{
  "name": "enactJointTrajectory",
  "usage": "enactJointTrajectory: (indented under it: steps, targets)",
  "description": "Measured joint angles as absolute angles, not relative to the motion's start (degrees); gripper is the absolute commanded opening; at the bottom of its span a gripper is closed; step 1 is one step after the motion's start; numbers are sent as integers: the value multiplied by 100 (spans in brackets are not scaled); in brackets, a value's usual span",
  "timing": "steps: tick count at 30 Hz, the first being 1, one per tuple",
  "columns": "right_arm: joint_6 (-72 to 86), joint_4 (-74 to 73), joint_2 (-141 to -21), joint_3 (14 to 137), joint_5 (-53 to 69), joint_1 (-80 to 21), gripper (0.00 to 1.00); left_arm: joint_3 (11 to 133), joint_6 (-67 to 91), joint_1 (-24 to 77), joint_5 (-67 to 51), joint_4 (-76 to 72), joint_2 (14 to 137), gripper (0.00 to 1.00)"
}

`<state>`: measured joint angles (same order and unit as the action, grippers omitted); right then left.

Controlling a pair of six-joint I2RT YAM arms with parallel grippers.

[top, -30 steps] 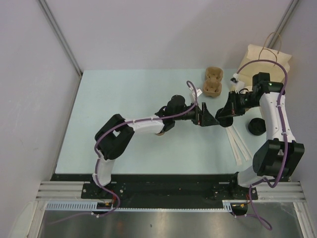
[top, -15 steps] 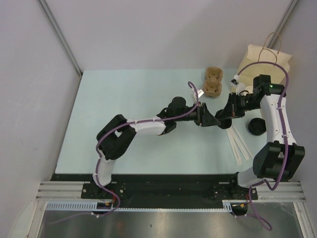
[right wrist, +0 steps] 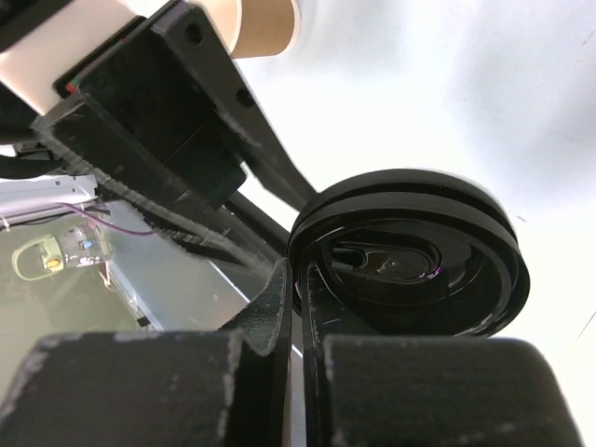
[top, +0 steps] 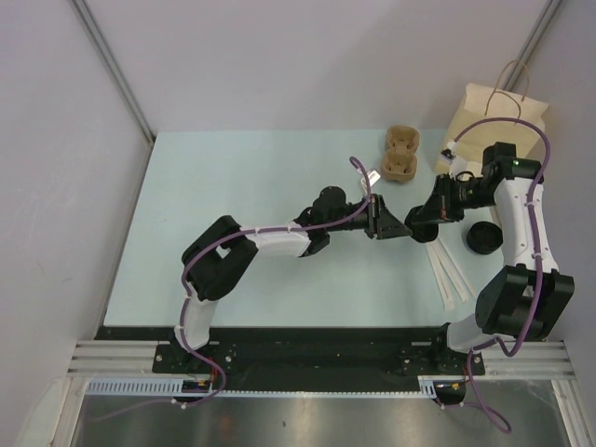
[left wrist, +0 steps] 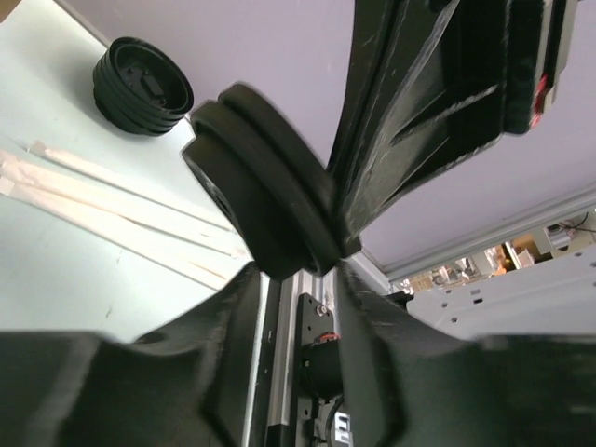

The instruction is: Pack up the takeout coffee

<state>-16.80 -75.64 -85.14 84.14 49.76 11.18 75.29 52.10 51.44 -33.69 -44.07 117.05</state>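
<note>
My right gripper point(right wrist: 300, 275) is shut on the rim of a black lid point(right wrist: 410, 251) and holds it in the air over the right part of the table. My left gripper point(left wrist: 296, 270) has come up to the same lid point(left wrist: 261, 205). Its jaws stand half closed on either side of the lid's lower edge, and I cannot tell whether they press on it. From above, the left gripper point(top: 384, 223) and the right gripper point(top: 416, 222) meet tip to tip. The brown paper coffee cup point(right wrist: 265, 23) shows only at the top of the right wrist view, beside the left arm.
A stack of black lids point(top: 482, 238) sits at the right by the right arm. White wrapped straws point(top: 447, 270) lie in front of it. A tan paper bag point(top: 498, 112) stands at the back right. A brown two-hollow cup carrier point(top: 401, 154) is at the back.
My left gripper has stayed at the lid held by the right gripper, and its jaws have narrowed from wide open. The right gripper has stayed shut on the lid.
</note>
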Motion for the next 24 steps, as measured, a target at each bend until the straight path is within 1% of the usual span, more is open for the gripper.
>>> enactJointTrajectory:
  steps: [7,10,11,15,16,19,24]
  targets:
    - [-1702,-7605,-8514,8414,5081,1225,0,7380,5251,5113,-3385,-4451,11708,31]
    - [-1702,-7627,-8514,8414,5107,1225,0,7358,5253,5089,-3385,-4471,11708,26]
    - [-1702,-7627,-8514,8414,5109,1225,0,7358,5258,5081,-3385,-4475,11708,22]
    - [-1717,-7620,-8514,8414,5087,1232,0,7349,5275,5057,-3398,-4499,11708,14]
    - [-1721,-7618,-8514,8414,5070,1243,0,7338,5275,5052,-3411,-4501,11708,9]
    - [-1719,-7616,-8514,8414,5037,1291,0,7255,5306,5041,-3417,-4532,11708,0]
    - [-1712,-7620,-8514,8414,5033,1459,0,7096,5306,4967,-3378,-4539,11708,0]
